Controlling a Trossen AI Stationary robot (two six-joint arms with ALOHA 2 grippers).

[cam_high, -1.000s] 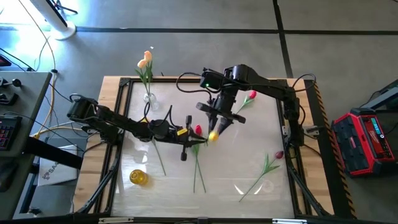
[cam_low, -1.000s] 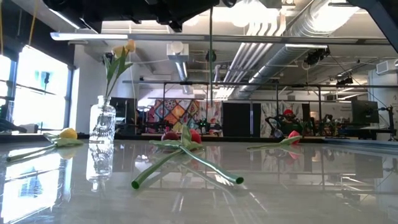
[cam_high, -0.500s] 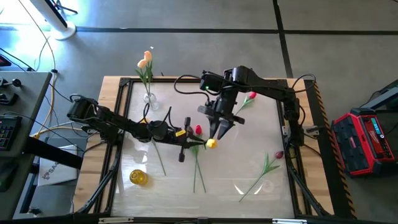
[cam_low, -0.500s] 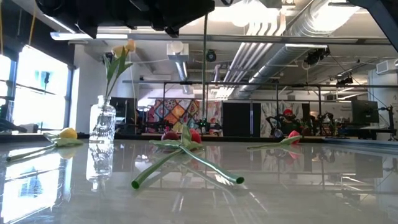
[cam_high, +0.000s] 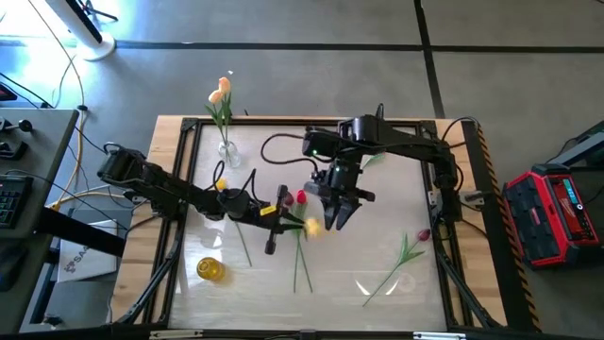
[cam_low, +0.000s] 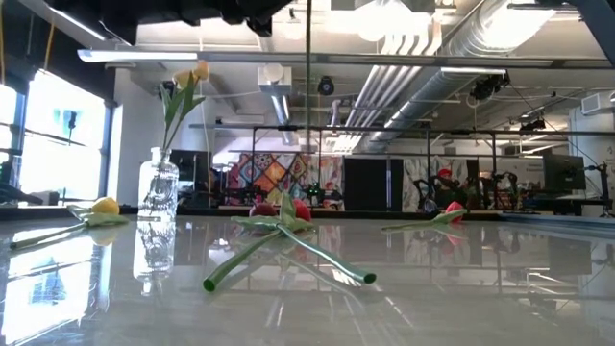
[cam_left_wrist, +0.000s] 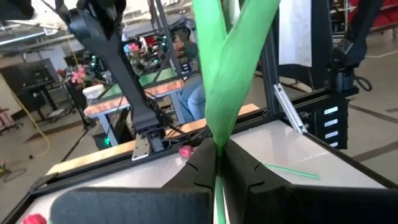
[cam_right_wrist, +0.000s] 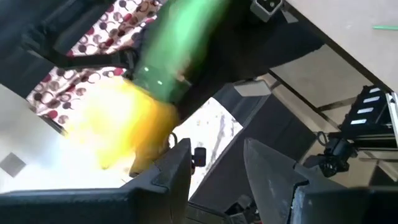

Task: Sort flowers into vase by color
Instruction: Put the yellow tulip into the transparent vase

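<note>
My left gripper is shut on the green stem of a yellow tulip above the middle of the table; the stem hangs straight down. My right gripper stands open just right of the blurred yellow head, nothing between its fingers. A glass vase at the far left holds two tulips, both peach. A red tulip, a maroon one and a yellow one lie flat on the table. My left gripper pinches the yellow tulip's stem between its two fingers, just under the base of the broad leaf. The fingers come level from the table's left and lie across the stem. The flower stands upright and lifted clear, its stem hanging below the fingers.
Loose stems cross in the middle of the table. A black frame runs around the glossy tabletop. A red case stands on the floor to the right, a desk to the left.
My right gripper has moved toward the table's near edge and rolled about its axis, staying by the yellow head. My left gripper has carried the upright tulip a little toward the table's near edge.
</note>
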